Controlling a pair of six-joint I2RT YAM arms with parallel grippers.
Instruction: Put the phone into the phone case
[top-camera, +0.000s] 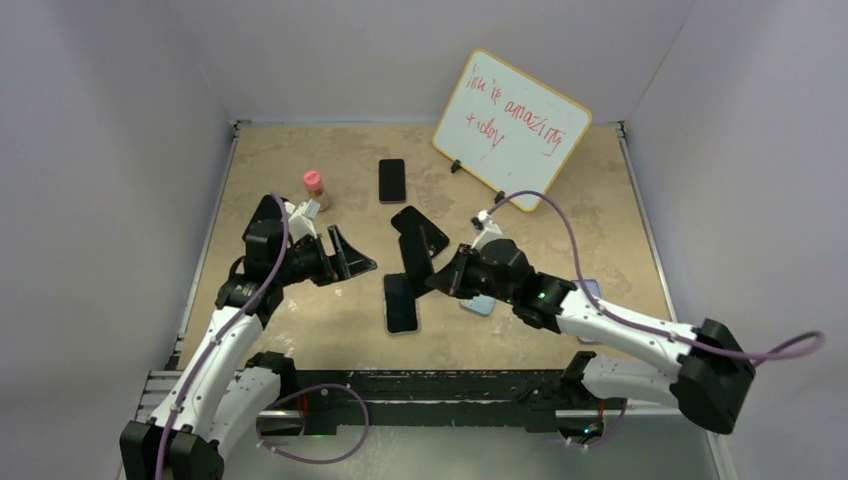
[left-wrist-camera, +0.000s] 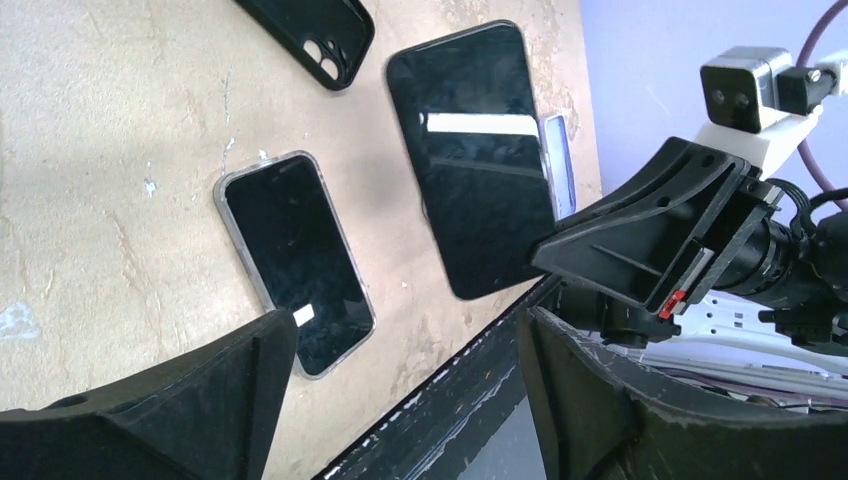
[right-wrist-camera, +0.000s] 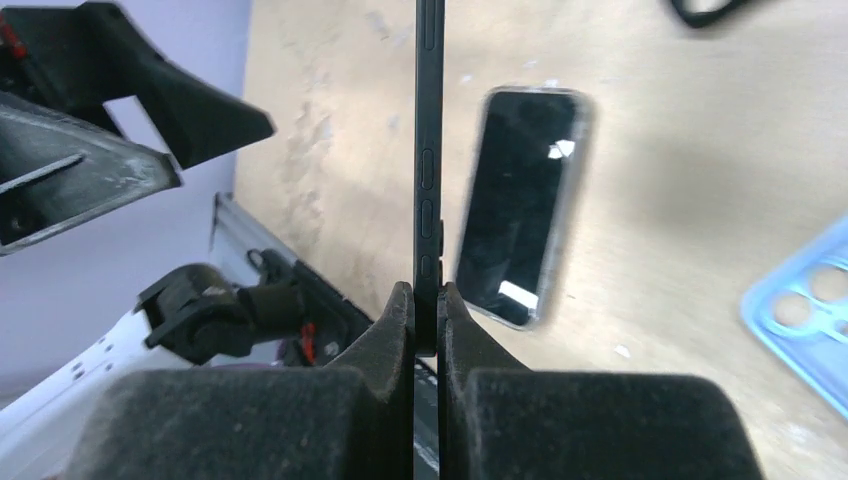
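Black pads of the right gripper (right-wrist-camera: 428, 300) are clenched on the lower end of a black phone (right-wrist-camera: 428, 150), holding it edge-on above the tan table (top-camera: 300, 330). A second phone in a clear case (top-camera: 401, 302) lies flat just nearer, and a light-blue case (top-camera: 480, 305) lies beside the wrist. Left of the held phone hovers the left gripper (top-camera: 352, 258), fingers spread and empty. Beyond lie an empty black phone case (top-camera: 420, 230), another black phone (top-camera: 392, 180), a pink-capped bottle (top-camera: 314, 186) and a whiteboard (top-camera: 512, 128).

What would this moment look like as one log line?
right gripper: shut on phone, above table | left gripper: open, empty | black case: lying flat
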